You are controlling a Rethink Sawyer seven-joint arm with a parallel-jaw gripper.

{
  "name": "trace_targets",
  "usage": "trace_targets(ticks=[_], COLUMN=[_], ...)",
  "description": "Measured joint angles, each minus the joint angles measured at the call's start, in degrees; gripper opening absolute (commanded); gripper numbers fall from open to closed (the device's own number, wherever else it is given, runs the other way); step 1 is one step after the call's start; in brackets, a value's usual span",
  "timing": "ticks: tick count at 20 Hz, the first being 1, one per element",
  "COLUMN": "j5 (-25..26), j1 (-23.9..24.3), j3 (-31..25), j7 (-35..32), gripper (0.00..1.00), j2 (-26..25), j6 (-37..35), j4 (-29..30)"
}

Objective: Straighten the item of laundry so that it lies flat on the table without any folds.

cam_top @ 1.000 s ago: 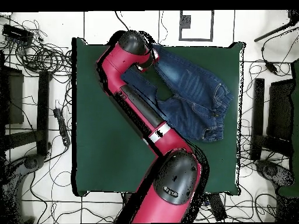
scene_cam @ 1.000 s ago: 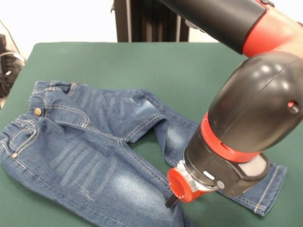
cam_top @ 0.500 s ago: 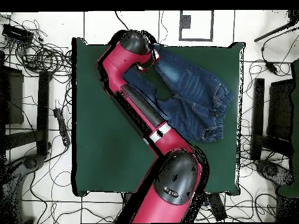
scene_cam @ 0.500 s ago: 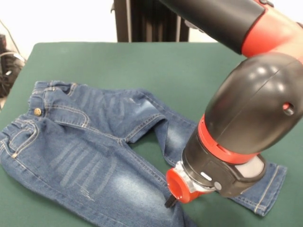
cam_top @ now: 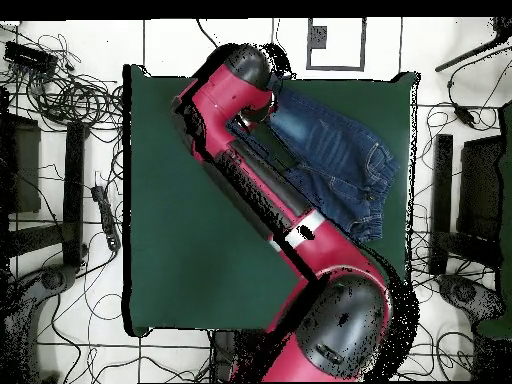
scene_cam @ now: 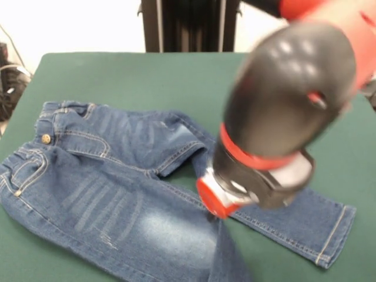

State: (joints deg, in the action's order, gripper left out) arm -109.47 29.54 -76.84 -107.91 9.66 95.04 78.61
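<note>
The item of laundry, a small pair of blue jeans (scene_cam: 111, 188), lies on the green table (scene_cam: 147, 76) with its waistband at the left. One leg runs right to a hemmed cuff (scene_cam: 335, 232). The other leg runs down past the picture's bottom edge with a raised crease along it. My gripper (scene_cam: 212, 215) hangs blurred just above the lower leg's inner edge, between the two legs, under the red wrist collar. In the overhead view the jeans (cam_top: 340, 160) lie in the table's (cam_top: 180, 200) upper right part, and the arm's head (cam_top: 245, 72) hides the gripper.
The red arm (cam_top: 270, 190) crosses the table diagonally in the overhead view. Cables (cam_top: 60, 90) and dark stands (cam_top: 445, 190) ring the table on the floor. The jeans' lower leg reaches close to the table's near edge in the front view.
The arm has swung up and to the left in the front view, lifting the gripper off the jeans near the lower leg. More of the right leg now shows.
</note>
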Motion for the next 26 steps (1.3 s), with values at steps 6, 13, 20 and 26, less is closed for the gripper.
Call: trace_targets(ticks=[6, 13, 20, 26], j5=[-8.1, -8.8, -9.0, -9.3], j1=[4.5, 5.5, 5.3, 6.0], j3=[-0.9, -1.0, -1.0, -1.0], j7=[0.0, 0.0, 0.0, 0.0], gripper=[1.0, 1.0, 1.0, 1.0], j2=[8.0, 12.7, 13.6, 13.6], j6=[0.0, 0.0, -0.1, -1.7], j4=[4.5, 5.1, 5.8, 8.9])
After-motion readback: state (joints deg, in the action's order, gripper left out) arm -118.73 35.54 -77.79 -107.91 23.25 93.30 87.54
